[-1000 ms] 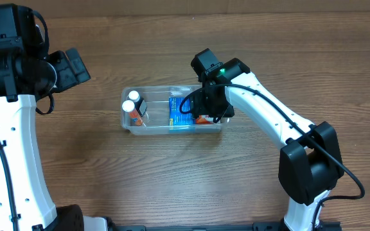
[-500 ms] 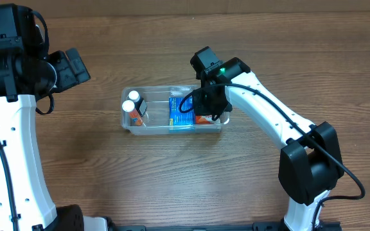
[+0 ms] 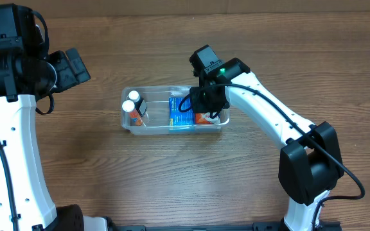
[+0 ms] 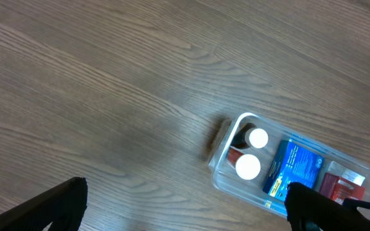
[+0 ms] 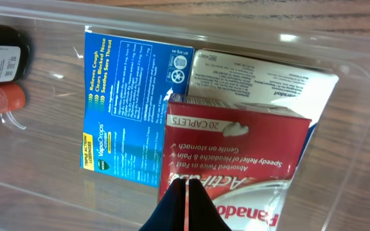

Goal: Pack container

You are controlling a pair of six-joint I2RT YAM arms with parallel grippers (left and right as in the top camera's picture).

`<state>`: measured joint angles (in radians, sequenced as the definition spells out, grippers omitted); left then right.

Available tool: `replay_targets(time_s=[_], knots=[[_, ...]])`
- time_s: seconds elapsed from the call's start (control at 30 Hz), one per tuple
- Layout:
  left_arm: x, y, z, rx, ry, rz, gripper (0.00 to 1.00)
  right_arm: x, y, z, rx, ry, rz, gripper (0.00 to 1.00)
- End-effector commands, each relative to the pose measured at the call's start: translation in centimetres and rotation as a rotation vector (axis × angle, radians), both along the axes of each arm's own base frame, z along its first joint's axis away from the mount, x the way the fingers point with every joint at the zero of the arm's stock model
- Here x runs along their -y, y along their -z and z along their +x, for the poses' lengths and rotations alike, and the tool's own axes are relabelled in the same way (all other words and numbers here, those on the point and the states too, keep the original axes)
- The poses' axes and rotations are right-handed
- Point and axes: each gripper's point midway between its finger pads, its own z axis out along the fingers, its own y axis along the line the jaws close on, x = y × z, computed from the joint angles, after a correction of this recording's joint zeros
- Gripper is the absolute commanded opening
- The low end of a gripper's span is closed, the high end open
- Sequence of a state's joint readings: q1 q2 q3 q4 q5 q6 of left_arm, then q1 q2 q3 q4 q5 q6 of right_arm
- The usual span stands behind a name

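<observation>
The clear container (image 3: 126,122) sits mid-table. It holds two white-capped bottles (image 3: 131,101) at its left end, a blue box (image 3: 180,112) in the middle and a red box (image 3: 205,118) at the right. My right gripper (image 3: 204,102) hovers over the right end, shut with nothing between its fingers. In the right wrist view its closed tips (image 5: 186,184) sit just above the red box (image 5: 243,160), which lies on a white box (image 5: 262,74) beside the blue box (image 5: 127,102). My left gripper (image 4: 188,208) is open and empty, high to the left of the container (image 4: 220,163).
Bare wooden table lies all round the container. The left arm's white link (image 3: 18,160) runs down the left side. The right arm's base (image 3: 307,173) stands at the front right.
My right gripper has closed from part open to shut and shifted slightly left over the container's right end. The red box now lies uncovered in the container. The left arm has not moved.
</observation>
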<state>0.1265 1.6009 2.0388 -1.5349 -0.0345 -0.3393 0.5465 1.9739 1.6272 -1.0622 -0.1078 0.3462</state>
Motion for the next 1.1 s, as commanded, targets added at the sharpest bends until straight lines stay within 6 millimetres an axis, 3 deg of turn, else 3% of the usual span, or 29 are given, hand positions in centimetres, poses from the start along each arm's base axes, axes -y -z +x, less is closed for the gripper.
replay_targets(time_s=[0.0, 0.13, 0.2, 0.67, 0.83, 0.97, 1.03, 1.07], knots=[[-0.2, -0.1, -0.1, 0.001, 0.008, 0.009, 1.0, -0.5, 1.7, -0.9, -0.021, -0.025, 0.0, 0.06], [-0.2, -0.1, -0.2, -0.004, 0.014, 0.013, 1.0, -0.2, 5.4, -1.7, -0.086, -0.027, -0.031, 0.05], [-0.3, -0.1, -0.3, -0.007, 0.011, 0.02, 1.0, -0.1, 6.3, -1.9, -0.106, -0.026, -0.043, 0.04], [-0.5, 0.0, -0.4, -0.013, 0.004, 0.031, 1.0, 0.3, 4.7, -1.1, -0.076, -0.043, -0.035, 0.04], [-0.5, 0.0, -0.4, -0.012, 0.007, 0.033, 1.0, 0.5, 0.4, 0.1, 0.028, -0.034, -0.03, 0.04], [-0.5, -0.1, -0.3, -0.01, 0.008, 0.034, 1.0, 1.2, -6.4, 2.2, 0.225, 0.001, -0.023, 0.04], [-0.5, -0.1, -0.3, -0.01, 0.011, 0.035, 1.0, 2.0, -9.8, 3.2, 0.33, 0.03, -0.03, 0.1], [-0.5, -0.1, -0.3, -0.01, 0.01, 0.035, 1.0, 2.5, -11.3, 3.6, 0.377, 0.048, -0.032, 0.23]])
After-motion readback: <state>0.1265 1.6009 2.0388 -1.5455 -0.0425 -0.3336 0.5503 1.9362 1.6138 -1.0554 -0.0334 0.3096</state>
